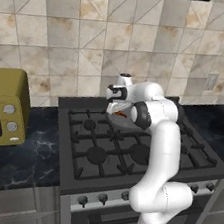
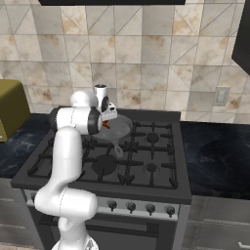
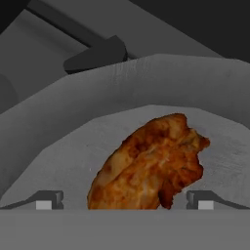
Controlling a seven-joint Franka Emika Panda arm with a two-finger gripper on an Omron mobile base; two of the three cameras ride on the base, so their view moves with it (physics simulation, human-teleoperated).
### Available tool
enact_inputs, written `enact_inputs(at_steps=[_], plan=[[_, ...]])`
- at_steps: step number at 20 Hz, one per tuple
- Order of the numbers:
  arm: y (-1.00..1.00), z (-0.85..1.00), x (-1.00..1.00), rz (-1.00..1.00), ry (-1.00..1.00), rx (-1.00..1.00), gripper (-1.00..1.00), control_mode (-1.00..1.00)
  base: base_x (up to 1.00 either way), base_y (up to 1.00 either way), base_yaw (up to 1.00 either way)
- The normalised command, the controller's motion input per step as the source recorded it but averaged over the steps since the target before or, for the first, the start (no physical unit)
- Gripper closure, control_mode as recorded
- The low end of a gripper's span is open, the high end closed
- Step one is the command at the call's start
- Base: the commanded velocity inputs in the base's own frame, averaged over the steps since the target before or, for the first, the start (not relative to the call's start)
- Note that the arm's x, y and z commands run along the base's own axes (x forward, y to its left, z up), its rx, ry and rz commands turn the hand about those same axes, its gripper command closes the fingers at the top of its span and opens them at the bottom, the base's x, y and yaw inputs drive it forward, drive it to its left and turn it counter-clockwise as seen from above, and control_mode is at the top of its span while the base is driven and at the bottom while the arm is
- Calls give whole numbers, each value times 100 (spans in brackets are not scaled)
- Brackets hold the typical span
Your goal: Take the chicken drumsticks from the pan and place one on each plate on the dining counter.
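A single orange-brown chicken drumstick [image 3: 149,163] lies in the grey pan [image 3: 63,161] at the back middle of the stove. My gripper [image 3: 126,201] is lowered into the pan and stands open, with one fingertip on each side of the drumstick's near end and not touching it. From the base views the gripper [image 1: 118,107] [image 2: 108,119] points down over the pan [image 1: 124,120] [image 2: 122,129], where a bit of the drumstick [image 1: 123,115] [image 2: 105,124] shows under the hand. The pan's handle [image 2: 118,149] points toward the stove's front. The plates and the dining counter are out of view.
The black stove [image 1: 143,157] has raised grates and knobs along its front. A yellow microwave [image 1: 2,108] stands on the dark counter [image 1: 24,153] to the left. More dark counter [image 2: 215,151] lies to the right, and a tiled wall [image 2: 146,53] is behind.
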Motion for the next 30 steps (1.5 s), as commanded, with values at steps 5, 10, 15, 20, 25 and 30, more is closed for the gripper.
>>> enact_inputs(at_steps=[5,10,15,20,25,30], plan=[[-2,-14,0,1,0,0,-100,-100,0,0,0],[-2,-14,0,1,0,0,-100,-100,0,0,0],[-3,-14,-1,0,0,0,100,-100,0,0,0],[-8,-18,-4,0,5,0,100,-100,0,0,0],[-11,-11,-22,0,10,4,100,-100,0,0,0],[-8,0,-37,0,8,2,100,-100,0,0,0]])
